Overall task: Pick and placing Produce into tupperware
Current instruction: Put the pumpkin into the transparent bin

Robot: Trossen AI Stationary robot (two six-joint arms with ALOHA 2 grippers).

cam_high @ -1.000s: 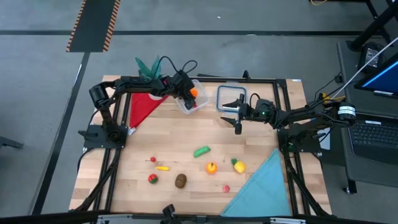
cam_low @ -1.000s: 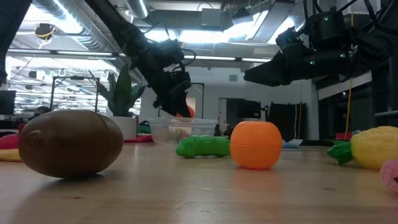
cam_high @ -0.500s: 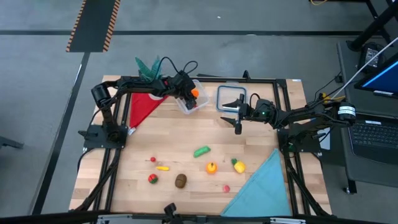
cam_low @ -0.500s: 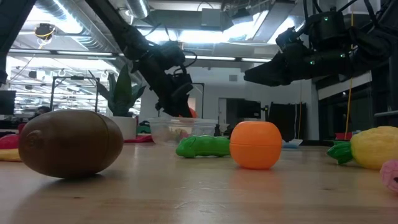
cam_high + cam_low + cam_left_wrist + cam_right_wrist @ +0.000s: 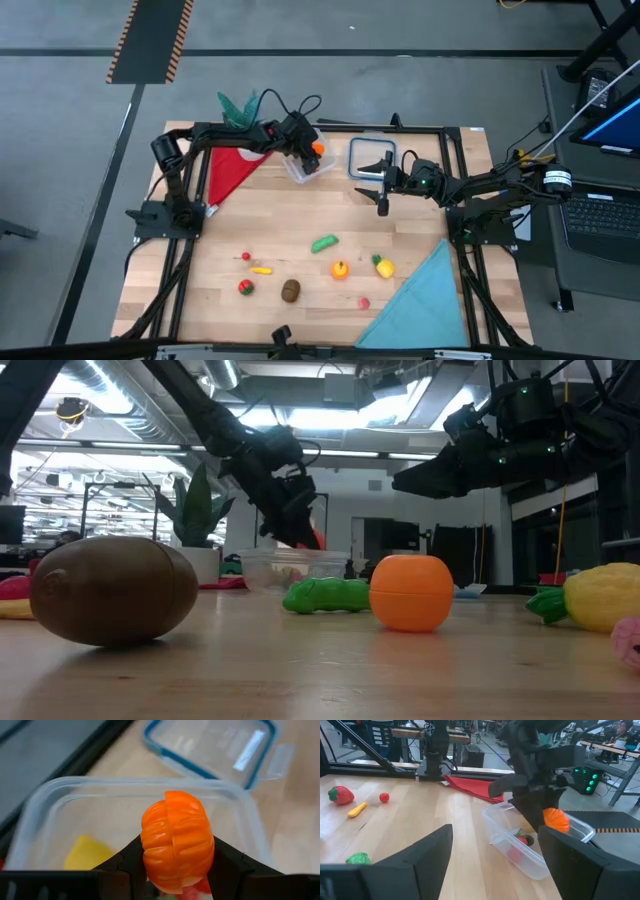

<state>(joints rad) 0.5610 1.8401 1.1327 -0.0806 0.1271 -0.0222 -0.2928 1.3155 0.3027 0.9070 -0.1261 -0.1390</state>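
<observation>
My left gripper (image 5: 311, 150) is shut on an orange ribbed toy pumpkin (image 5: 177, 847) and hangs over the clear tupperware (image 5: 303, 166) at the table's far side. Inside the tupperware lie a yellow piece (image 5: 87, 852) and a red piece (image 5: 521, 840). More produce lies on the near half: a green piece (image 5: 324, 242), an orange one (image 5: 340, 269), a yellow one (image 5: 382, 266), a brown one (image 5: 290, 290) and small red ones. My right gripper (image 5: 379, 187) waits open, right of the tupperware, above the table. My left gripper pinches the pumpkin by its two opposite sides (image 5: 150, 862) between its two fingers (image 5: 225, 867). The fingers slant down from the table's left. The pumpkin is lifted clear, above the tupperware's open top (image 5: 313, 540).
A flat clear lid with a blue rim (image 5: 372, 157) lies right of the tupperware. A red cloth (image 5: 232, 170) lies at the far left and a blue cloth (image 5: 425, 300) at the near right. A potted plant (image 5: 238, 104) stands at the far edge.
My left gripper has edged a little toward the table's right edge with the pumpkin, staying above the tupperware.
</observation>
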